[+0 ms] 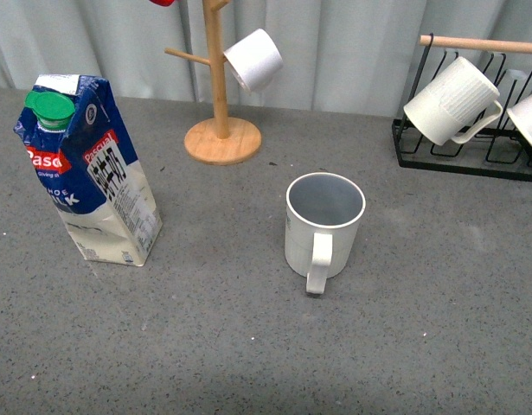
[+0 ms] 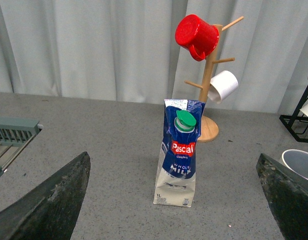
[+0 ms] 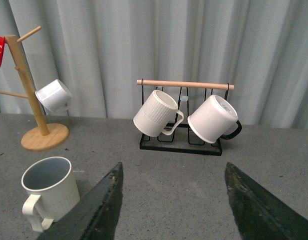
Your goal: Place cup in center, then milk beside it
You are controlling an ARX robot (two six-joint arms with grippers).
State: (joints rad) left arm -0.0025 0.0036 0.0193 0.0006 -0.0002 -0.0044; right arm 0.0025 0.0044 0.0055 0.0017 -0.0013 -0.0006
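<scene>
The cup (image 1: 324,226) stands upright, the milk (image 1: 88,173) well apart on its left; left gripper (image 2: 174,156) spread wide and right gripper (image 3: 174,165) about half open.

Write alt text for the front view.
A smooth white mug stands at centre, handle toward the camera; a blue-and-white Pascual milk carton stands apart to its left. Behind: a wooden mug tree and a black rack holding white mugs.

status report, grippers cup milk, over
Left gripper open. Right gripper open. Smooth white handled mug upright mid-table. Blue-and-white green-capped milk carton stands apart, nothing between them.
</scene>
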